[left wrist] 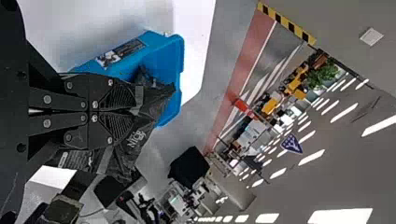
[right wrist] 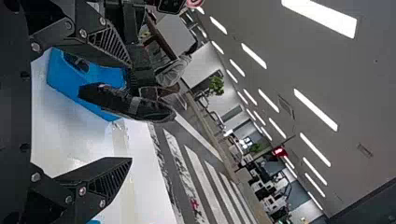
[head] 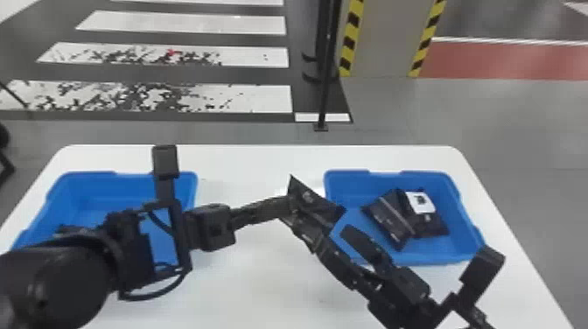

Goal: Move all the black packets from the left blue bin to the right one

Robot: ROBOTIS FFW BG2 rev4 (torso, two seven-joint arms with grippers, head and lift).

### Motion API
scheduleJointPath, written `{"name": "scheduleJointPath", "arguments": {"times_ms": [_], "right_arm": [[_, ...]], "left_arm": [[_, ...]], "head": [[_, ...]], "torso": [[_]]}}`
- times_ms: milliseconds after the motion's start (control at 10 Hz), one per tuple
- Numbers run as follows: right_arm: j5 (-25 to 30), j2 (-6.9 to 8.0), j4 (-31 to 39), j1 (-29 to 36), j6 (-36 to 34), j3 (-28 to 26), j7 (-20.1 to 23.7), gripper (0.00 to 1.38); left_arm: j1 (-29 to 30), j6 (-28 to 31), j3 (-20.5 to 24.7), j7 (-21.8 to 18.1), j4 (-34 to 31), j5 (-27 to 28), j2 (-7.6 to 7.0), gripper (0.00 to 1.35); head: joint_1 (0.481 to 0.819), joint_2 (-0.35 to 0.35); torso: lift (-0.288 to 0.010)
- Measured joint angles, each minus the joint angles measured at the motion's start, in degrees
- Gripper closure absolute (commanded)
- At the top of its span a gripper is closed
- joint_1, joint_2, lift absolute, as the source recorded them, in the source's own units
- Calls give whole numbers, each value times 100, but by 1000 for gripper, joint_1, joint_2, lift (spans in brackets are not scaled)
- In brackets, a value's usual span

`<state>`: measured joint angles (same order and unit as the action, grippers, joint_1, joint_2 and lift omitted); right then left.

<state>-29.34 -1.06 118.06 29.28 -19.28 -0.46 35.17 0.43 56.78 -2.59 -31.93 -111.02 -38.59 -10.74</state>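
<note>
Over the table (head: pixel 262 284), your left gripper (head: pixel 287 204) clamping a black packet (head: pixel 318 207), right gripper (head: pixel 330 236) spread open at its 5 o'clock

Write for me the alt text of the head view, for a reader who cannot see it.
The robot's left hand holds a black packet up near the right blue bin, with the open right hand close to it. More black packets lie in that bin. The left blue bin, partly hidden by the left arm, stands on the same white table.
</note>
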Motion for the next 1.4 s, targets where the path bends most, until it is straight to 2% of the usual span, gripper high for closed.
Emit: {"name": "scheduleJointPath", "arguments": {"times_ms": [100, 200, 300, 700, 800, 900, 1000, 1100, 1200, 1400], "right_arm": [[-83, -4, -86, -81, -73, 35, -1, 357], [-126, -6, -139, -162, -106, 52, -2, 769], [-141, -8, -158, -222, -146, 57, -2, 1302], [-169, -8, -253, -257, 88, 35, -38, 1291], [-164, -8, -255, -258, 98, 34, -37, 1289], [-162, -9, -255, -257, 101, 28, -37, 1289], [-162, -10, -264, -274, 101, -21, -36, 1291], [-162, -29, -337, -363, 101, -126, -48, 1289], [-162, -87, -455, -536, 101, -262, -82, 1291], [-162, -262, -865, -1034, 101, -615, -170, 1289]], "left_arm": [[-14, 36, -66, -23, -1, -2, 30, 1204], [-26, 54, -118, -30, -1, -1, 55, 1204], [-37, 64, -156, -32, -1, 0, 67, 1204], [-19, -37, -170, -30, -1, 17, 73, 1174], [38, -197, -105, 42, -1, 29, 96, 946], [155, -351, 76, 80, -1, 32, 181, 472], [290, -464, 282, 85, -1, 6, 282, 114], [425, -592, 359, 83, -1, -112, 323, 99], [550, -672, 333, 82, -47, -282, 303, 154], [800, -721, 270, 82, -279, -619, 224, 163]], "head": [[695, -66], [695, -70], [695, -75], [695, -86], [695, -82], [695, -68], [695, -52], [695, -57], [695, -70], [695, -140]], "torso": [[-121], [-121], [-121], [-121], [-121], [-121], [-121], [-121], [-121], [-121]]}}
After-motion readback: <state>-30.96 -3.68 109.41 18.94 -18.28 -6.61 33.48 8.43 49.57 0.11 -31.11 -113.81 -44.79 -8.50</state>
